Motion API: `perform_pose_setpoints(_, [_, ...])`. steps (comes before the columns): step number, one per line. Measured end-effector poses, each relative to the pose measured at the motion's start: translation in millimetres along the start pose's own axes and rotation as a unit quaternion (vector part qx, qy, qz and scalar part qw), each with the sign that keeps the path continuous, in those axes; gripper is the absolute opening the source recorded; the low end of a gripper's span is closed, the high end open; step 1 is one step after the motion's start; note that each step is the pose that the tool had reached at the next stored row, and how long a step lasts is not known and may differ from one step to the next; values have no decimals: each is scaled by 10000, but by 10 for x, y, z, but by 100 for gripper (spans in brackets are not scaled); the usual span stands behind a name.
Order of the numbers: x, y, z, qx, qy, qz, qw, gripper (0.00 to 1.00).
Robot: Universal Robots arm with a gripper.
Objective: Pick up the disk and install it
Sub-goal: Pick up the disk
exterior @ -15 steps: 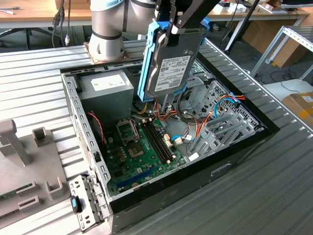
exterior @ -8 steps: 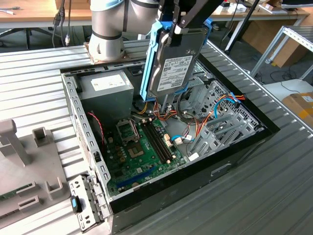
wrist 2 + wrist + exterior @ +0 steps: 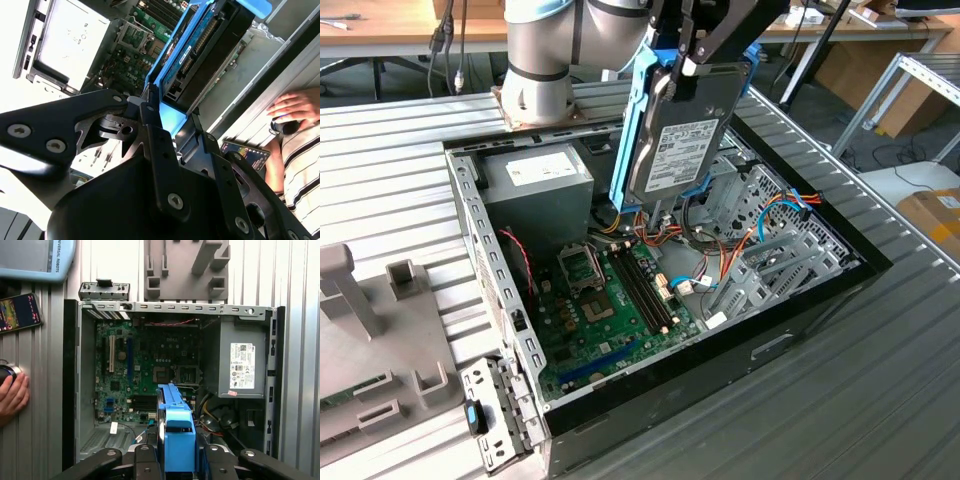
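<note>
Reaching down from the top of the exterior view, the arm (image 3: pixel 540 60) holds its wrist over the open computer case (image 3: pixel 470 240), which lies on its side on the ribbed metal table (image 3: pixel 390 160). The gripper (image 3: pixel 685 62) points downward. Its fingers (image 3: pixel 161 150) are pinched on the upper end of the disk (image 3: pixel 682 135), one on either side (in both wrist views the black fingers flank the blue carrier frame).

The disk hangs in the air above the case interior, between the grey power supply (image 3: pixel 535 185) and the metal drive cage (image 3: pixel 775 250). Its long axis runs close to vertical, leaning a little. The labelled grey face looks toward the camera and the exterior view's right, and one blue frame rail runs down the edge on the exterior view's left. Its lower end sits over the bundle of coloured cables (image 3: pixel 650 235) and appears to hang clear of them, though the angle does not settle it. The green motherboard (image 3: pixel 610 300) lies below.

In the first wrist view a person's hand (image 3: pixel 12 395) rests on the table beside the case, near a phone (image 3: pixel 17 312).
</note>
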State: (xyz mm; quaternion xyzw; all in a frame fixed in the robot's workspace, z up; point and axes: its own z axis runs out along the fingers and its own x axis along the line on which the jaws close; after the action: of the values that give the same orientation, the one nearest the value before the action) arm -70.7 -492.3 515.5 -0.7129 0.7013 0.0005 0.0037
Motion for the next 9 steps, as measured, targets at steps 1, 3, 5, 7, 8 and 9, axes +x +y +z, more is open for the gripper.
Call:
perform_pose_setpoints(1, [1, -6, 0, 0, 0, -1, 10000, 37])
perform_pose_setpoints(3, [1, -71, 1, 0, -1, 0, 10000, 37])
perform_pose_setpoints(5, [2, -103, 1, 0, 0, 0, 10000, 37])
perform_pose_setpoints(7, [3, -137, 1, 0, 0, 0, 10000, 37])
perform_pose_setpoints(8, [3, -150, 1, 0, 0, 0, 10000, 37])
perform_pose_setpoints(9, [3, -181, 2, 0, 0, 0, 10000, 37])
